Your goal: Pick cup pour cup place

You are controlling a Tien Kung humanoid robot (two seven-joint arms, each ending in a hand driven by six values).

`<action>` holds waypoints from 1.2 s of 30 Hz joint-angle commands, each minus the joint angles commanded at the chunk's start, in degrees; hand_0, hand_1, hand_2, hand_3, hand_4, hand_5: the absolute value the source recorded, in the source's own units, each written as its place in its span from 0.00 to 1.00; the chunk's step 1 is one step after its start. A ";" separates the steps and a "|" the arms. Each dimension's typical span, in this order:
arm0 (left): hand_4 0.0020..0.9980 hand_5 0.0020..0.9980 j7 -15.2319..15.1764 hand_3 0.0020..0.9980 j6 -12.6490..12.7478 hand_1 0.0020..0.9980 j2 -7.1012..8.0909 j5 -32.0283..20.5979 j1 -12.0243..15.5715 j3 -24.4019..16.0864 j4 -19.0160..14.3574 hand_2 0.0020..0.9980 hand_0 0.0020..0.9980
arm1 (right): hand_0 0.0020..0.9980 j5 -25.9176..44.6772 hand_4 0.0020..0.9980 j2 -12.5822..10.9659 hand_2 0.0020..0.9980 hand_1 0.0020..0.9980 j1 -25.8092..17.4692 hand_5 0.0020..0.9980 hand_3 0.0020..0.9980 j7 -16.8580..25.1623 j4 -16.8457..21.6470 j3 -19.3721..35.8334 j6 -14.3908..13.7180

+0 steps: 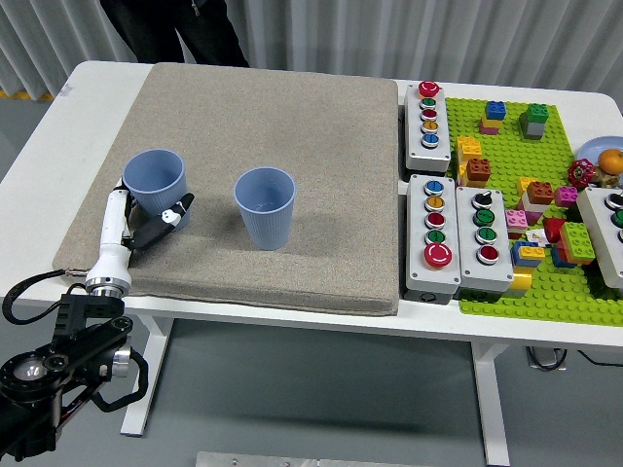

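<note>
Head view shows the left hand [146,219] wrapped around the lower part of the left blue cup [156,181], dark fingers on the near right side and the white thumb [116,216] along the left, so it looks like it has a grasp, though how tight I honestly can't tell from up here. That cup sits upright near the left edge of the grey mat [321,107], and the second blue cup [265,207] stands upright a little to its right, apart from it. So I'd call this the place step, with the cup set down but not yet let go. Next move probably needs a clean release, then drawing the hand back from the cup. Right arm isn't in the shot. Someone in dark clothes [175,29] is standing at the far side, hands not visible.
</note>
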 joint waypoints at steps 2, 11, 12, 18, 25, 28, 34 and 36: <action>0.96 0.41 0.37 1.00 -0.11 0.84 0.00 0.50 0.16 -0.16 -0.14 0.97 0.84 | 0.70 -0.08 0.00 0.00 0.56 0.63 -0.06 0.08 0.57 0.00 0.00 0.02 0.02; 1.00 0.50 1.51 1.00 -0.13 0.97 0.13 1.64 0.74 -1.08 -0.55 1.00 0.98 | 0.70 -0.30 0.00 0.01 0.56 0.63 -0.33 0.08 0.57 0.02 0.00 0.09 0.03; 1.00 0.50 1.57 1.00 -0.11 0.97 0.16 1.70 0.86 -1.25 -0.55 1.00 0.98 | 0.70 -0.34 0.00 0.01 0.56 0.63 -0.37 0.08 0.57 0.02 0.00 0.12 0.03; 1.00 0.52 1.90 1.00 -0.57 1.00 0.33 3.32 2.77 -3.56 -1.82 1.00 1.00 | 0.70 -0.68 0.00 -0.03 0.56 0.63 -0.21 0.08 0.57 -0.03 -0.01 0.25 0.07; 1.00 0.53 2.41 1.00 -0.99 1.00 2.36 8.22 9.82 -8.48 -8.85 1.00 1.00 | 0.70 -0.58 0.00 0.02 0.56 0.63 -0.13 0.08 0.57 0.14 -0.06 0.44 0.02; 1.00 0.53 2.91 1.00 -0.69 1.00 4.74 9.86 12.22 -7.70 -12.16 1.00 1.00 | 0.70 -0.62 0.00 0.01 0.56 0.63 -0.12 0.08 0.57 0.14 -0.05 0.68 0.12; 1.00 0.53 3.34 1.00 -1.06 1.00 7.77 13.89 18.06 -8.58 -18.13 1.00 1.00 | 0.70 -0.08 0.00 -0.22 0.56 0.63 -0.50 0.08 0.57 0.14 -0.06 1.29 0.24; 1.00 0.53 3.57 1.00 -1.24 1.00 8.06 15.19 19.33 -9.02 -19.15 1.00 1.00 | 0.70 -0.38 0.00 -0.19 0.56 0.63 -0.59 0.08 0.57 0.01 -0.05 1.60 0.33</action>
